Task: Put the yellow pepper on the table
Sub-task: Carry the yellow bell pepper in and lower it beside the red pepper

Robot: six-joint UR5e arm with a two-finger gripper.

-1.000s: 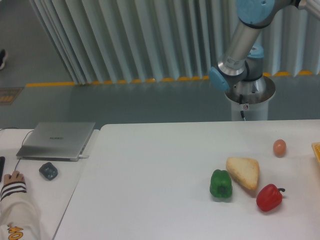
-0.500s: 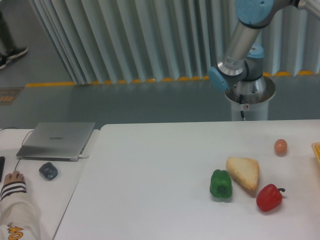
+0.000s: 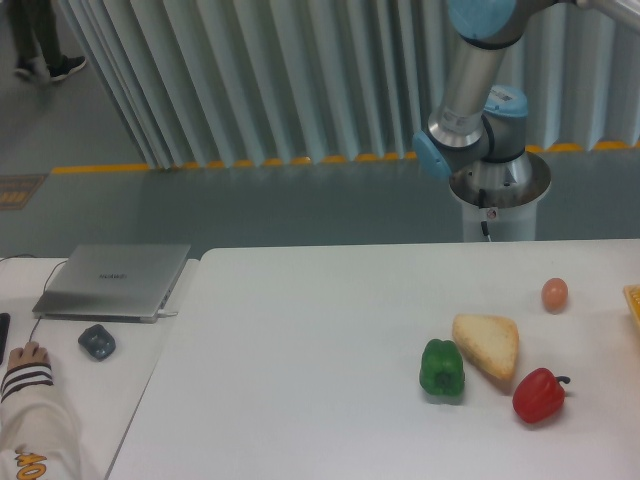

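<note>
The yellow pepper is out of view. The white table (image 3: 300, 350) fills the lower part of the camera view. Only part of my arm (image 3: 462, 90) shows, rising from its base behind the table's far edge to the top right and out of the frame. My gripper is out of view.
On the table's right side lie a green pepper (image 3: 441, 368), a wedge of bread (image 3: 487, 345), a red pepper (image 3: 538, 395) and an egg (image 3: 555, 293). A yellow thing (image 3: 633, 303) shows at the right edge. A laptop (image 3: 115, 279), a small grey object (image 3: 97, 341) and a person's hand (image 3: 22, 360) are on the left desk.
The arm's upper links have swung slightly left. The egg has shifted a little to the left. A person now stands at the top left.
</note>
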